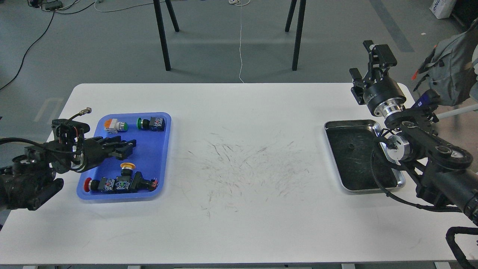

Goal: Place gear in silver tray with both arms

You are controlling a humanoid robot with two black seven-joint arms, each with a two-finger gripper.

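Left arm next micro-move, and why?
Probably lower the left gripper onto one of the push-button parts in the blue tray. It sits over that tray with nothing visibly held, and the silver tray looks empty.

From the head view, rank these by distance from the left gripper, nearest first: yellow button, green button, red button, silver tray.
1. Yellow button: in the blue tray, just below the left gripper.
2. Green button: at the tray's far edge, about as close as the yellow one; too close to call.
3. Red button: tray's near left corner.
4. Silver tray: far across the table, on the right.
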